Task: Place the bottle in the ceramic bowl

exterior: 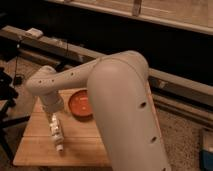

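The bottle point(56, 132) is small, slim and white with dark markings. It lies flat on the wooden table point(40, 150) with its cap toward the front edge. The ceramic bowl point(79, 104) is orange-red, stands just right of and behind the bottle, and looks empty. My arm reaches from the right across the view, with its elbow point(44, 84) at the left. My gripper point(53, 113) hangs down from it right above the far end of the bottle, left of the bowl. The arm hides the right part of the table.
A dark long rail point(75, 52) runs behind the table, with a small white box point(34, 32) on it at the left. A black stand point(5, 105) is at the table's left. A blue object point(207, 150) is on the floor at the far right.
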Controlling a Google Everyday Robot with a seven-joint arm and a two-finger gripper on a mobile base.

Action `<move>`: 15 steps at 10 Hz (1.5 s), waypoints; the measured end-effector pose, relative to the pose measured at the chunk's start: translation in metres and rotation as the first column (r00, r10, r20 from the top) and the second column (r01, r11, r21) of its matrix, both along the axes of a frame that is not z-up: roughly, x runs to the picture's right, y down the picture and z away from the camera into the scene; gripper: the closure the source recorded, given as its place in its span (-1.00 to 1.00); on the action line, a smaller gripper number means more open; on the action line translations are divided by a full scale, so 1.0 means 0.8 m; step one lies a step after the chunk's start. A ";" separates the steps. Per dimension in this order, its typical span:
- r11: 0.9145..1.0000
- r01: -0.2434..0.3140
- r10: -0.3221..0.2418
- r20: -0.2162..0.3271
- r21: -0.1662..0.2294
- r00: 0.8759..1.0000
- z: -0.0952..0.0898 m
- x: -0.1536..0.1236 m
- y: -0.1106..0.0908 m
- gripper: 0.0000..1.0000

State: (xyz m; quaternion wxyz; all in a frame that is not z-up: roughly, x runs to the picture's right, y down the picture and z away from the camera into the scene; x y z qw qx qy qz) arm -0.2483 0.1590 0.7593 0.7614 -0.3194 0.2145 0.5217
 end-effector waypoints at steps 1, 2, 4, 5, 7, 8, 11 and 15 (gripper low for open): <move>1.000 0.006 -0.006 0.003 -0.019 1.000 0.015 -0.005 0.009 -0.30; 0.999 0.009 -0.008 0.011 -0.034 1.000 0.025 -0.011 0.015 -0.30; 0.998 0.027 -0.026 0.036 -0.050 0.999 0.026 -0.021 0.024 -0.30; 0.998 0.038 -0.036 0.050 -0.055 0.998 0.023 -0.026 0.028 -0.30; 0.996 0.059 -0.055 0.074 -0.060 0.996 0.016 -0.038 0.037 -0.30; 0.996 0.069 -0.064 0.084 -0.062 0.994 0.015 -0.044 0.042 -0.30; 0.994 0.092 -0.086 0.094 -0.065 0.992 0.019 -0.050 0.052 -0.30; 0.993 0.103 -0.096 0.100 -0.066 0.990 0.029 -0.052 0.058 -0.30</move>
